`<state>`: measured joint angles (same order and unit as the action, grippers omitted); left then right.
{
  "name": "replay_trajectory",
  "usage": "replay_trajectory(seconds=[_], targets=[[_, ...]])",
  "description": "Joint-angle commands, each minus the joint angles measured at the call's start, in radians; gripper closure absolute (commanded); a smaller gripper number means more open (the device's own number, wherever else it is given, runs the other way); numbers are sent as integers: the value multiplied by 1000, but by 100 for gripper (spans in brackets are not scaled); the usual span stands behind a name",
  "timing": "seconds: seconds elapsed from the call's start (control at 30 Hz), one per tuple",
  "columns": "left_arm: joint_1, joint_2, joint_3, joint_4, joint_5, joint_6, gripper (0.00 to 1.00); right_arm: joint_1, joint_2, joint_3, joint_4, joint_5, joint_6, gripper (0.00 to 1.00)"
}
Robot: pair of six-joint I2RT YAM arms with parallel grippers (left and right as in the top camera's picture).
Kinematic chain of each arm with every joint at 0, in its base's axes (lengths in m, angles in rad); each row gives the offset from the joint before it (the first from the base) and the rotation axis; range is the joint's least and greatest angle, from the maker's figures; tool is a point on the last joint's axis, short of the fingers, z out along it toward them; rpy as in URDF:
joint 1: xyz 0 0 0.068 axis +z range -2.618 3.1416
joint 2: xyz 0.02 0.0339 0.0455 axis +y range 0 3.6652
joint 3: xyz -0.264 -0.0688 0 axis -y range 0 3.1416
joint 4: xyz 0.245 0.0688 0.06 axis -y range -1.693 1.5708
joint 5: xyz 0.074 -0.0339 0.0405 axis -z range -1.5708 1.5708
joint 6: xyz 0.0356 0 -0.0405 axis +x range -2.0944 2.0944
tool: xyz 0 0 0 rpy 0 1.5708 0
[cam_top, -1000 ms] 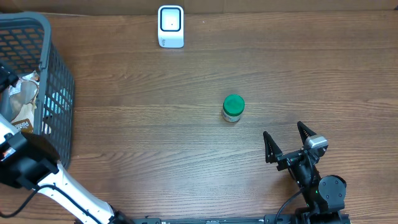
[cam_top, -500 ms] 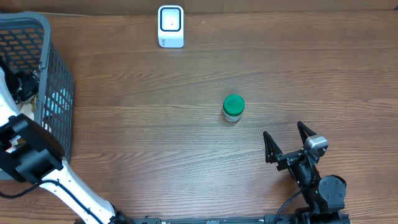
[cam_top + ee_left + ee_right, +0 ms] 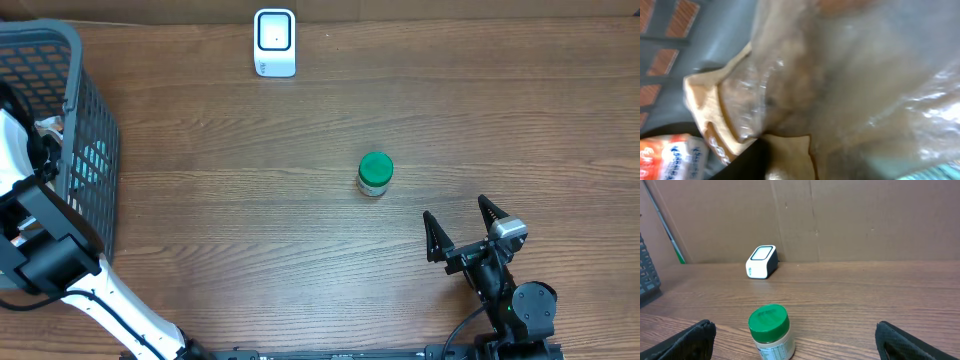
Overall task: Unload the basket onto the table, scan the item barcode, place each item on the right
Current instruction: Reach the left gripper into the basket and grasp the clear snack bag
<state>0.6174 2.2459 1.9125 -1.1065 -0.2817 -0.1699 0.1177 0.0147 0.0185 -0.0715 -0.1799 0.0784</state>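
My left gripper [image 3: 42, 150] is down inside the grey basket [image 3: 92, 120] at the table's left edge. Its wrist view is filled by a clear plastic bag of brown contents [image 3: 840, 75], pressed close against the camera. One dark finger [image 3: 747, 162] shows at the bottom edge beside the bag; the blur hides whether the jaws hold it. The white barcode scanner [image 3: 275, 42] stands at the back of the table. My right gripper [image 3: 462, 228] rests open near the front right, nothing between its fingers.
A green-lidded jar [image 3: 375, 174] stands upright mid-table, just ahead of the right gripper [image 3: 795, 332] and apart from it. An orange and white packet [image 3: 670, 157] lies in the basket next to the bag. A cardboard wall [image 3: 840, 215] backs the table.
The left arm has dropped deeper into the basket and its jaws have narrowed round the bag. The right arm and the jar have not moved.
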Motion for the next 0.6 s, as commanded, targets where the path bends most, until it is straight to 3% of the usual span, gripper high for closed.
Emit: replay_trajectory(seconds=[0.0,0.2,0.4,0.57], targets=[[-3,16,-21,-14,42,5,72,-6,-12,-10,6,-5,-1,0],[-3,16,64,-100,42,-41,95,-6,-12,-10,6,-5,-1,0],[-3,16,301,-285,47,-136,96,-6,-12,-10,6,-5,-1,0],[-11,10,603,-451,100,-160,96,-6,-12,-10,6,-5,-1,0]])
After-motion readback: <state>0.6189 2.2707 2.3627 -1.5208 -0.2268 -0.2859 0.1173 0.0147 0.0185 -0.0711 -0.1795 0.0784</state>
